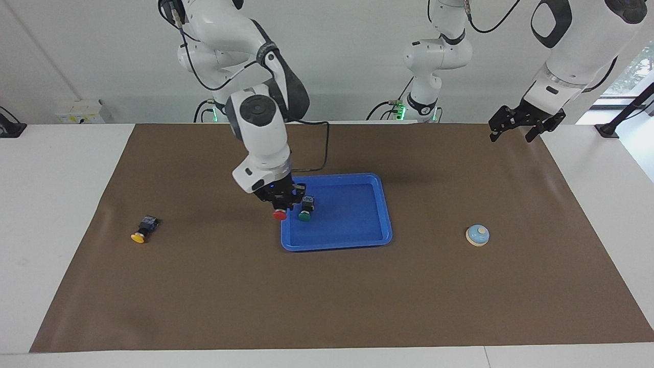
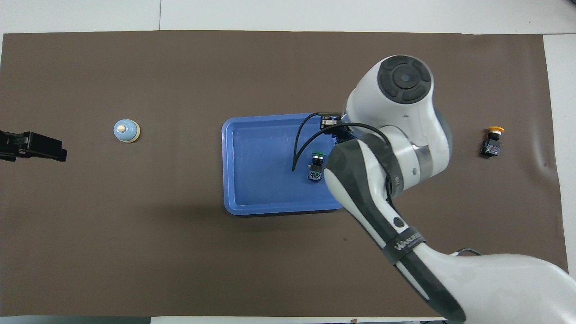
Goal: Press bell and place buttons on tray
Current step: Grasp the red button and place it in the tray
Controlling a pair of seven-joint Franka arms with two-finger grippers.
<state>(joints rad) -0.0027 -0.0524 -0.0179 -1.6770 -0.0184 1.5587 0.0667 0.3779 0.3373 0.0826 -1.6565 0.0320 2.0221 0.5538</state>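
Right gripper (image 1: 280,203): we are seeing it hanging well above the tray's edge at the right arm's end, its fingers pinching the red button (image 1: 279,214) by the body, cap pointing away from the robots. In the overhead view the arm's own bulk is hiding gripper and red button alike.

Red button: it is held in the right gripper, well above the tray rim, not resting on the tray.

Green button (image 1: 305,208): it is lying inside the tray, near the rim toward the right arm's end, free of the gripper.

Yellow button (image 1: 143,229): it is lying on its side on the brown mat (image 1: 327,296), well apart from the tray, toward the right arm's end of the table.

Tray (image 1: 357,225): blue, sitting mid-mat, holding the green button alone on its floor.

Bell (image 1: 477,235): it is standing upright on the mat toward the left arm's end, well apart from the tray.

Left gripper (image 1: 517,134): the left arm is waiting, its gripper raised over the mat's edge at its own end, fingers spread, holding nothing.
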